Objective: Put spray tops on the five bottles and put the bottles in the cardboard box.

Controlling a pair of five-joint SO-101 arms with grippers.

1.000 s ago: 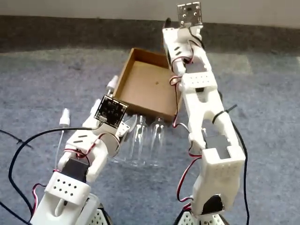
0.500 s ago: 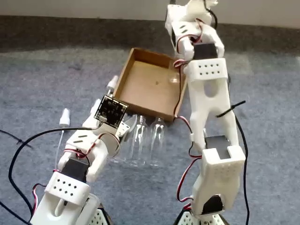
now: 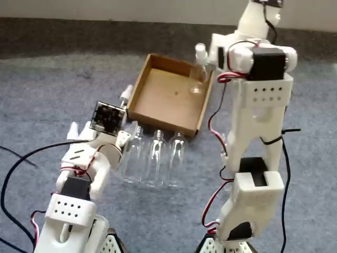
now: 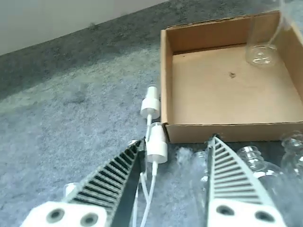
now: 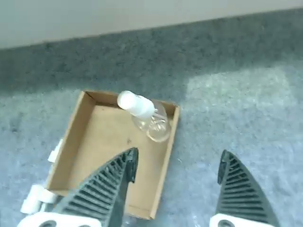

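**Right jaws:** wide open, holding nothing, hanging high above the cardboard box [image 3: 163, 100]. A second ago my right arm [image 3: 260, 105] was stretched high out past the box's right wall. It has since lifted and drawn back, leaving its load behind.

**Capped bottle [image 3: 198, 71]:** one, spray top fitted, inside the box in the far right corner, against the wall. I cannot tell whether it stands dead upright or leans. I count this one as delivered.

**Bare bottles [image 3: 156, 158]:** three, no tops, lying side by side on the tabletop [image 3: 52, 79] just in front of the box's near wall, necks toward it.

**Spray tops [image 4: 156, 142]:** three, loose, just off the box's near left corner, tubes trailing. One more top [image 3: 72, 128] lies beside my left arm [image 3: 84, 163].

**Left jaws:** well open and empty, low over the tabletop, with a loose top just beside one tip and the first bare bottle beside the other. This arm has swung slightly left over the last second, toward the tops.

**Standing, as I judge it:** one bottle finished, the rest to cap and box. The likely next item is a loose top for the left jaws, and my freed right jaws can steady a bottle
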